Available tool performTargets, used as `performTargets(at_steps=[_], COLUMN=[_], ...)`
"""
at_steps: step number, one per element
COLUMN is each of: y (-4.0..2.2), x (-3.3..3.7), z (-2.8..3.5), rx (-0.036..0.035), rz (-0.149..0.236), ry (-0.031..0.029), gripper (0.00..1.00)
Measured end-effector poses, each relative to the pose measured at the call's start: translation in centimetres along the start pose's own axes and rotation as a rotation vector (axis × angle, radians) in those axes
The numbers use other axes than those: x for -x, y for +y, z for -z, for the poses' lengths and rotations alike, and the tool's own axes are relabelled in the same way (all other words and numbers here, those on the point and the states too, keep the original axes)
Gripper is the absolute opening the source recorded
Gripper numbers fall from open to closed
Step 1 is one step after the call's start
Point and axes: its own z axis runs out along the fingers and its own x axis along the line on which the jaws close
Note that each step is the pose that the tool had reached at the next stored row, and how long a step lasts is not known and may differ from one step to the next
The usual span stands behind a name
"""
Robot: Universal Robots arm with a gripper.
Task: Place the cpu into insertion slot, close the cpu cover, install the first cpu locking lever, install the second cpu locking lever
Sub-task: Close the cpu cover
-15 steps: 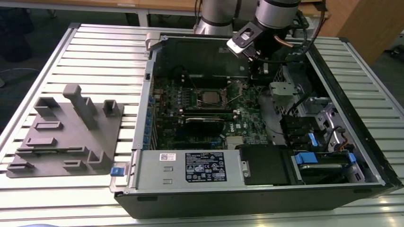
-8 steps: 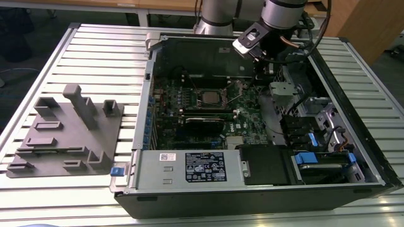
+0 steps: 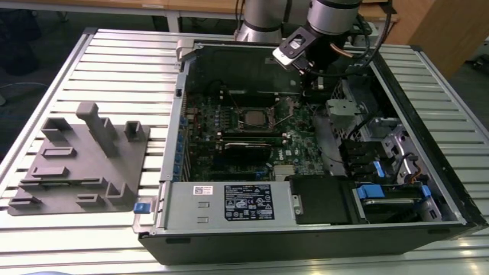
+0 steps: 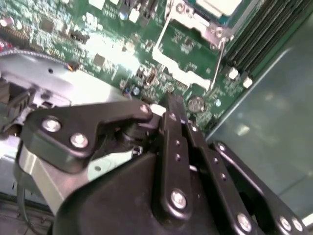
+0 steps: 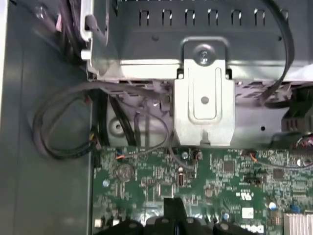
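The cpu (image 3: pixel 255 117) lies flat in the insertion slot (image 3: pixel 255 109) at the middle of the green motherboard. The silvery cpu cover (image 4: pixel 195 22) lies down around the chip (image 4: pixel 220 5). Two thin wire locking levers (image 4: pixel 217 63) angle out from the socket's sides. My gripper (image 3: pixel 314 87) hangs inside the case, off the socket toward the exterior view's right and a little farther back. Its black fingers (image 4: pixel 168 122) are shut with nothing between them, their tips just above the board near a coin cell (image 4: pixel 195 103). One fingertip (image 5: pixel 173 208) pokes into the first wrist view.
A grey fixture block (image 3: pixel 77 160) sits on the slatted table at the exterior view's left. A labelled power supply (image 3: pixel 244 203) fills the case's near edge, with drive bays (image 3: pixel 382 192) on the right. A metal bracket (image 5: pixel 203 107) and looped cables (image 5: pixel 63 127) stand close beyond the gripper.
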Motion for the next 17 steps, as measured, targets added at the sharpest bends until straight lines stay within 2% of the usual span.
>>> performTargets(at_steps=[3,7,13,17], y=[0.38,0.39,0.11,0.1], x=[-0.01,0.0,0.01,0.01], z=[-0.01,-0.02,-1.03,-1.19], rx=[-0.0003,-0.0002,0.0032,0.0033], rz=[0.0,0.0,0.0,0.0], ry=[0.0001,-0.0004,-0.0013,-0.0016], gripper=[0.11,0.11,0.11,0.11])
